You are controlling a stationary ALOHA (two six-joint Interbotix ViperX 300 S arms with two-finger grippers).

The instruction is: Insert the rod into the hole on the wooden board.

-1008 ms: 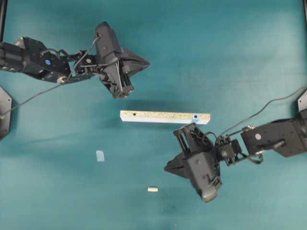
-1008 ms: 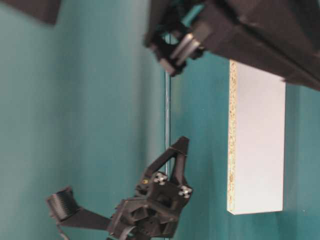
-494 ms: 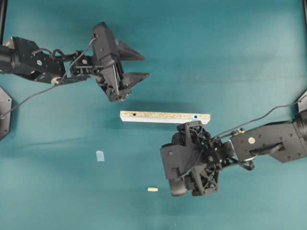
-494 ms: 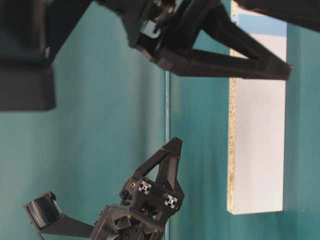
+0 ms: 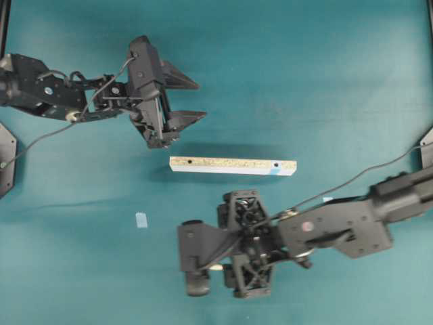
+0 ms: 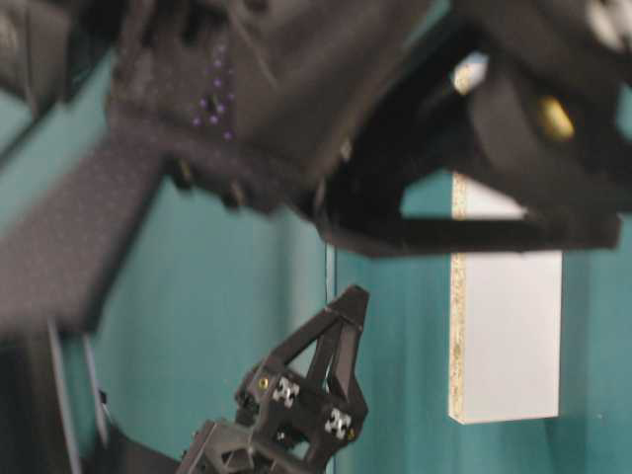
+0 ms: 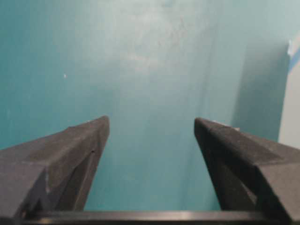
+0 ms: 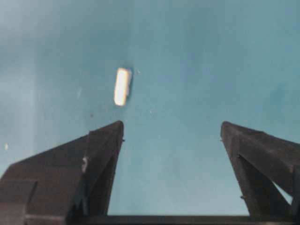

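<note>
The wooden board (image 5: 233, 166) lies flat mid-table, and its hole (image 5: 275, 165) with the light-blue mark is near its right end. The cream rod (image 8: 122, 86) lies on the mat just ahead of my right gripper's left finger. In the overhead view that gripper covers only part of it. My right gripper (image 8: 171, 124) is open and empty, hovering below the board (image 5: 243, 245). My left gripper (image 5: 201, 100) is open and empty above the board's left end, apart from it. In the left wrist view, between the left gripper's (image 7: 152, 122) fingers, only teal mat shows, with the board's white edge (image 7: 290, 108) at the right.
A light-blue tape square (image 5: 141, 220) lies left of the right gripper, and a smaller one (image 5: 327, 199) sits below the board's right end. A dark hole (image 5: 189, 162) marks the board's left end. Teal mat covers the table all round.
Both grippers have gone from shut to open. The right arm has swung left and forward from beside the board's right end to over the rod. The left gripper has shifted slightly up and left.
</note>
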